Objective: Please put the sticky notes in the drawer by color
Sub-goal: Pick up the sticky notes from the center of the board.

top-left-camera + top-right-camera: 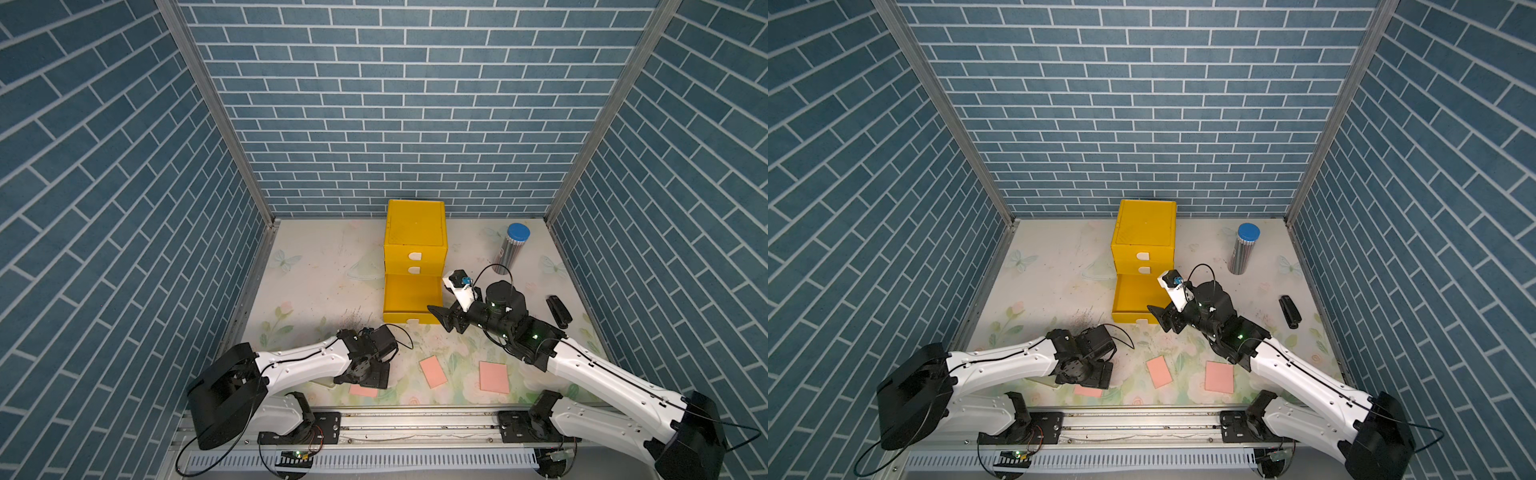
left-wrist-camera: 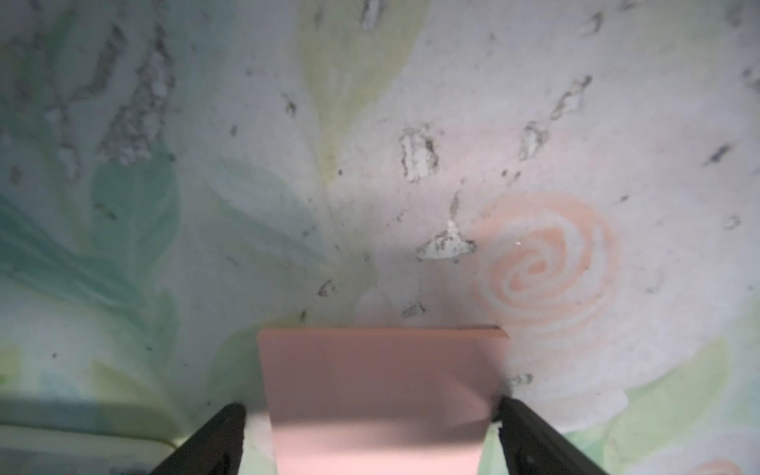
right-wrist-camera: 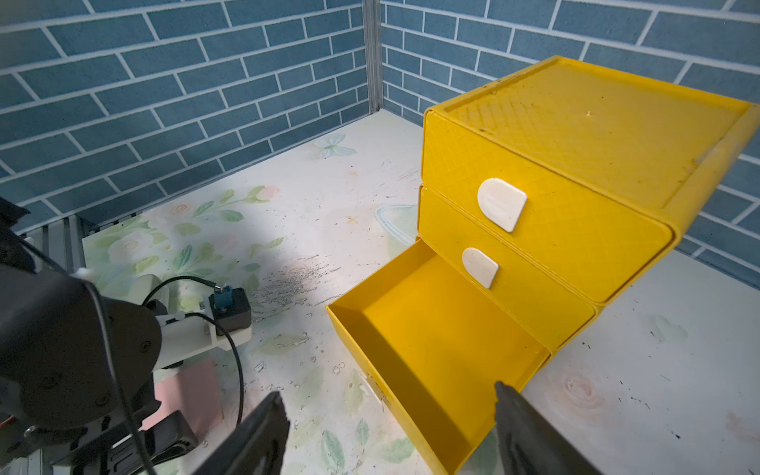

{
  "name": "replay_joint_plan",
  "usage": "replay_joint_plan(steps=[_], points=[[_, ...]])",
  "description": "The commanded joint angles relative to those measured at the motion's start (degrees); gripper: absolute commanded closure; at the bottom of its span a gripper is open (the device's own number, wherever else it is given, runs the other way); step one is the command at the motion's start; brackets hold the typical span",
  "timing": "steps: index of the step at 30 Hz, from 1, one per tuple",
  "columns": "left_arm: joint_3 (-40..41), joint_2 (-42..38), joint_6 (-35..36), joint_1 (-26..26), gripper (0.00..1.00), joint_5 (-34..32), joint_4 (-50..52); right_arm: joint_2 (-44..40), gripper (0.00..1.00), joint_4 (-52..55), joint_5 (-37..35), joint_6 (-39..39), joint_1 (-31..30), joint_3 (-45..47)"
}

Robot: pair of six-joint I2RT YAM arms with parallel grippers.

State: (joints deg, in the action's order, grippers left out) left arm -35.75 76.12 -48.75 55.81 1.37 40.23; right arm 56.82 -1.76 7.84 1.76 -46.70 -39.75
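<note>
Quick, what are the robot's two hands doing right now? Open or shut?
Left gripper: open, straddling a pink sticky note lying flat.
Right gripper: open, empty, by the pulled-out bottom drawer.

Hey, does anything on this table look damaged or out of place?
The table's floral surface is worn: dark scrape marks beside the open bottom drawer, and chipped patches near a pink sticky note. Nothing looks spilled.

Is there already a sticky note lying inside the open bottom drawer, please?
No, in the right wrist view the pulled-out bottom drawer of the yellow cabinet shows only its own bare yellow floor.
</note>
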Motion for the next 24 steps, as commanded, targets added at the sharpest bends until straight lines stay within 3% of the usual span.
replay_joint_plan(steps=[1,10,19,24], points=[[2.2,0.2,-0.5,0.3,0.0,1.0,-1.8,-1.5,0.19,-1.0,0.5,2.0,0.2,0.5],[2.1,1.3,-1.0,1.7,0.0,0.3,1.6,-2.9,0.2,-0.3,0.0,2.0,0.2,0.5],[2.2,4.9,-2.3,5.5,0.16,1.9,-1.1,-3.7,0.2,0.6,-1.1,1.6,0.2,0.6],[0.5,6.0,-2.6,5.7,0.18,-0.7,0.5,-3.5,0.2,0.9,-1.5,1.4,0.2,0.5]])
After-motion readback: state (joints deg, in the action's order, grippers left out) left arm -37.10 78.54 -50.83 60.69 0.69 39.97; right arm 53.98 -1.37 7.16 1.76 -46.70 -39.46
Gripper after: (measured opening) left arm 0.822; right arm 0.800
